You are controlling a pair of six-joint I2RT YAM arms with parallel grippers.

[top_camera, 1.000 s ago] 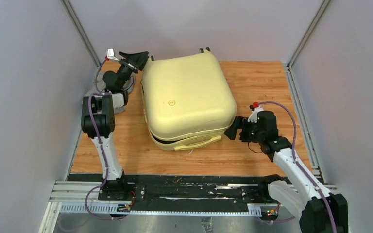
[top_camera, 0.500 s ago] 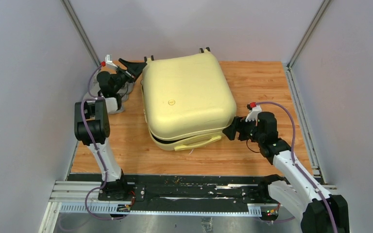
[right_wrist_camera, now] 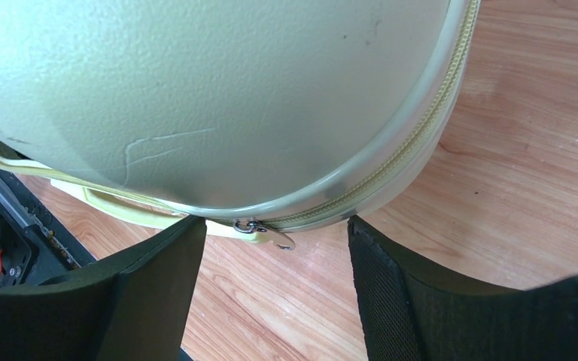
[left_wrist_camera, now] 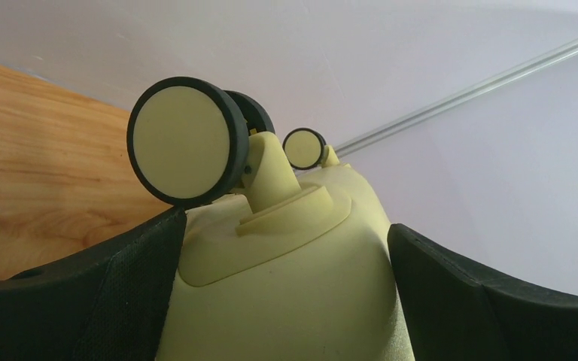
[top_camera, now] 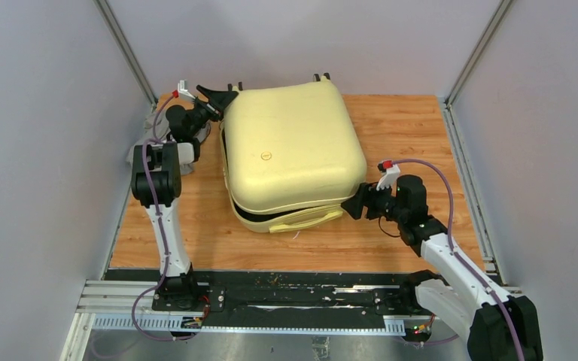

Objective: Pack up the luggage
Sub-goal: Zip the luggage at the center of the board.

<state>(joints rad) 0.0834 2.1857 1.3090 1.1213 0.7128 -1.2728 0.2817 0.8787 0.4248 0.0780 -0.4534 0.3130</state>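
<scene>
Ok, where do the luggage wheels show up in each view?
Top external: wheels at the luggage far edge, top centre, beside the left fingers.
Left wrist: wheels upper left, large, above the yellow shell.
Right wrist: not in it.
Shared landmark: the wooden table, in all three.

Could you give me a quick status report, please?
Left gripper: jaws open, straddling the far-left corner of the luggage, by a wheel. Right gripper: jaws open around the zipper pull. Lid down, near edge gaping. Nothing in the way.
</scene>
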